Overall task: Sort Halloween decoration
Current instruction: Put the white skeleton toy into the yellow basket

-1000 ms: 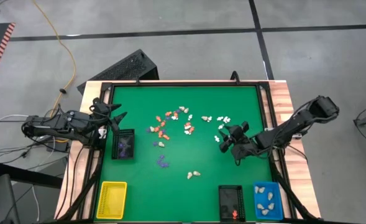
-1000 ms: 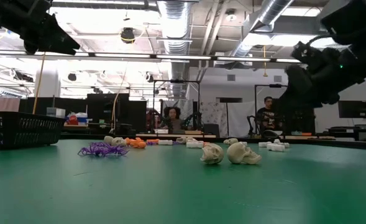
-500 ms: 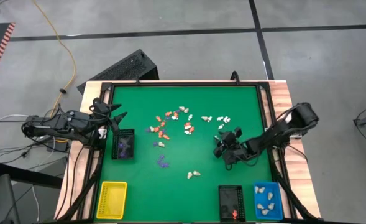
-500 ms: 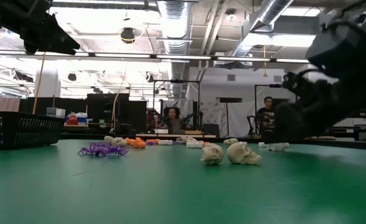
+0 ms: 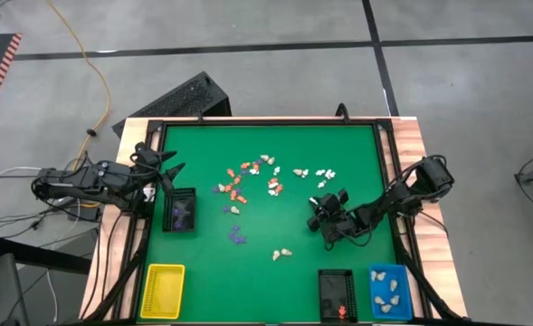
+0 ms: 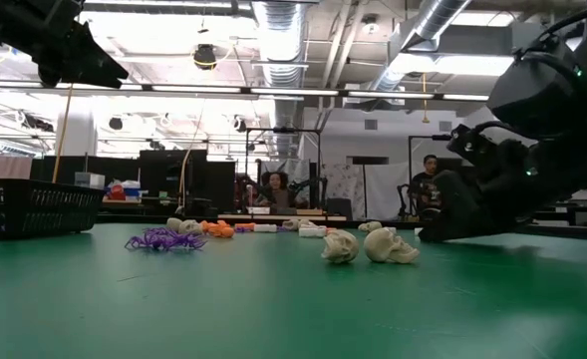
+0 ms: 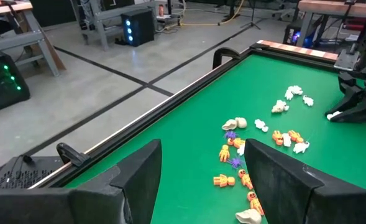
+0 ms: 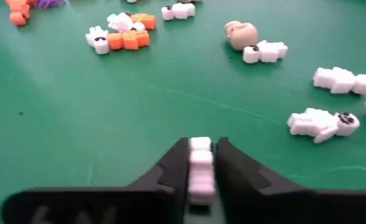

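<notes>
We see the right gripper (image 8: pixel 201 163) low on the green table (image 5: pixel 266 272), its jaws narrowed onto a small white figurine (image 8: pixel 201 168) whose long axis runs straight along the gap between them, so the grip falls across its short sides. In the high view the right gripper (image 5: pixel 328 217) sits at the right-hand part of the mat, just on the near side of the scattered white figures (image 5: pixel 320 174), with the main cluster of orange and white decorations (image 5: pixel 248 177) well off toward the table's middle. We judge that the coming move is a lift and a carry toward the trays along the near edge; the blue tray (image 5: pixel 390 292), already holding pale pieces, lies nearer this arm than the yellow tray (image 5: pixel 162 290). The left gripper (image 5: pixel 162 166) waits with jaws wide above the black basket (image 5: pixel 179 214) at the table's left edge
</notes>
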### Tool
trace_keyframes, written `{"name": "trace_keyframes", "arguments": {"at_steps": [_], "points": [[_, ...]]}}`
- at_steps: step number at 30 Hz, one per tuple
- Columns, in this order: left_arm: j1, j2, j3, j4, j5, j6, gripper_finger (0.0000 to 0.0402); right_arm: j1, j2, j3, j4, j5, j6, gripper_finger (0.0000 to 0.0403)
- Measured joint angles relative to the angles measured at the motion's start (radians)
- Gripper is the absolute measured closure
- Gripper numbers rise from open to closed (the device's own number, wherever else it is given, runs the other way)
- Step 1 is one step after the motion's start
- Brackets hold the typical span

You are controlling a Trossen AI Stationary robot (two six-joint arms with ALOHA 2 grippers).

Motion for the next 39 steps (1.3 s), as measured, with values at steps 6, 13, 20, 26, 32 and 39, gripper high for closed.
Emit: {"name": "trace_keyframes", "arguments": {"at_steps": [6,13,20,26,32,39], "points": [[0.0,0.0,0.0,0.0,0.0,0.0,0.0181,-0.004,-0.004,0.012,-0.01,-0.006,-0.008,0.0369],[0.0,0.0,0.0,-0.001,-0.001,0.0,0.0181,-0.026,-0.023,0.07,-0.015,0.01,-0.108,0.0369],[0.0,0.0,0.0,-0.001,-0.001,0.0,0.0181,-0.089,-0.081,0.19,-0.006,-0.058,-0.37,0.0369],[0.0,0.0,0.0,0.0,-0.001,0.0,0.0181,-0.169,-0.077,0.348,0.0,-0.192,-0.603,0.0369],[0.0,0.0,0.0,0.0,-0.001,0.0,0.0181,-0.231,-0.077,0.479,0.001,-0.319,-0.76,0.0369],[0.0,0.0,0.0,0.0,-0.001,0.0,0.0181,-0.261,-0.077,0.579,0.011,-0.456,-0.837,0.0369]]}}
